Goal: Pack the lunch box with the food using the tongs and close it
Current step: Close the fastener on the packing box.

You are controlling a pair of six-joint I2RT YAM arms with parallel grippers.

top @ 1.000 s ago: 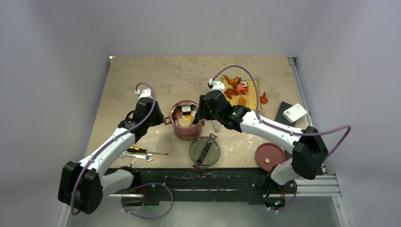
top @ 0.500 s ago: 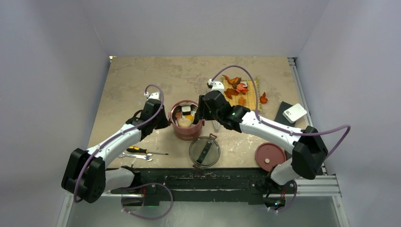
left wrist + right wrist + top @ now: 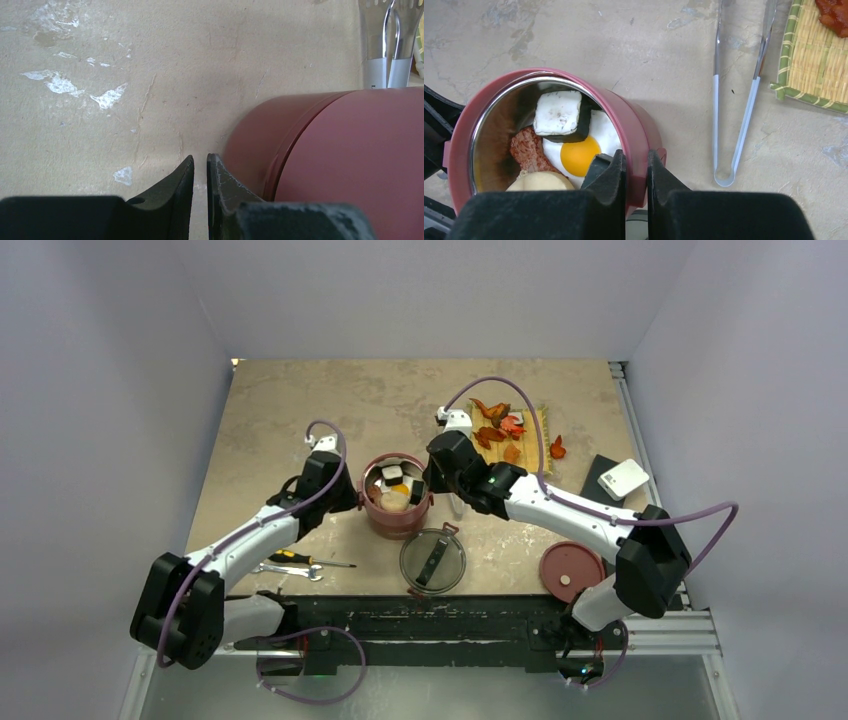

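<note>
The red lunch box (image 3: 397, 522) stands mid-table with its steel inside showing. In it lies food: a fried egg (image 3: 576, 154), a white cube (image 3: 558, 113), a brown chunk (image 3: 526, 148) and a bun (image 3: 540, 182). My right gripper (image 3: 636, 161) is shut on the lunch box's (image 3: 636, 125) right rim, one finger inside and one outside. My left gripper (image 3: 200, 162) is shut to a thin slit with nothing seen in it, low against the lunch box's (image 3: 350, 150) left wall. The silver tongs (image 3: 716, 125) lie on the table right of the box, held by neither gripper.
A yellow woven mat (image 3: 530, 445) with red and orange food pieces (image 3: 495, 430) lies back right. A dark see-through lid (image 3: 432, 560) and a red disc lid (image 3: 571, 570) sit near the front edge. A screwdriver (image 3: 300, 559) and wrench (image 3: 285, 570) lie front left.
My left arm swung right to the box's left side and its jaws narrowed. My right gripper's jaws closed onto the box's rim.
</note>
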